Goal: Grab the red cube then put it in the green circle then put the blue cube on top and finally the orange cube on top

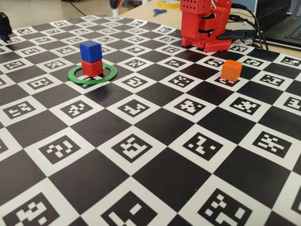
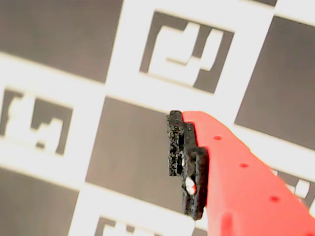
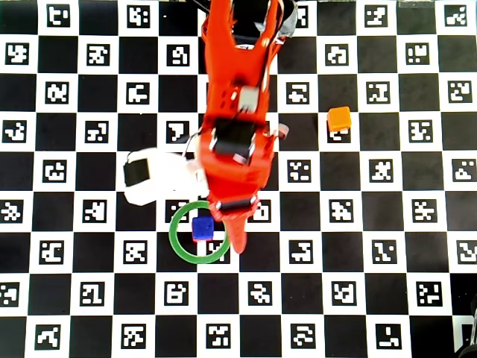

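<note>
Blue cube (image 3: 202,227) stacked on red cube (image 1: 92,67) inside green circle (image 3: 179,247); orange cube (image 3: 339,118) apart, toward tabletop's far right in overhead view; claw (image 3: 237,242) beside stack, empty; jaw state cannot be told.

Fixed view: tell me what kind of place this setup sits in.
Probably a robotics lab or hobby workbench. The table is covered by a checkerboard mat printed with camera-calibration markers, a laptop and cables sit behind the red arm, and scissors lie on a wooden desk beyond.
</note>
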Controlling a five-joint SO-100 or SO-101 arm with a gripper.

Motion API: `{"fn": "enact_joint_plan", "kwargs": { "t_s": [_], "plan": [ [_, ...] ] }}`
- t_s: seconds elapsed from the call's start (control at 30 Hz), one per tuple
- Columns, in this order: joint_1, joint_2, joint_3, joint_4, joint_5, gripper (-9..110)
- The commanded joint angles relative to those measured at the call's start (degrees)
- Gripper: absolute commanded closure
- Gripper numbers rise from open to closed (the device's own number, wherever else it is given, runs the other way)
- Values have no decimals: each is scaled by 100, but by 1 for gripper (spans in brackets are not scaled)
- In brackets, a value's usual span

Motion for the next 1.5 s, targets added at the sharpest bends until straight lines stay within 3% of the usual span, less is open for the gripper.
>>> {"fn": "enact_joint_plan", "kwargs": {
  "t_s": [0.0, 0.13, 0.33, 0.63, 0.77, 1.07, 1.23, 1.47],
  "plan": [
    [-193, 853, -18, 246, 193, 55],
    [-413, 1327, 316, 413, 378, 55],
    [-861, 1898, 694, 562, 1608, 56],
    [-1310, 2865, 1485, 18, 2101, 56],
    [-1582, 3322, 2215, -606, 1828, 56],
    [-2065, 3059, 2795, -369, 2628, 59],
    [-2443, 2637, 2777, 185, 3621, 60],
    [-3129, 2646, 3278, 105, 4482, 55]
  ]
}}
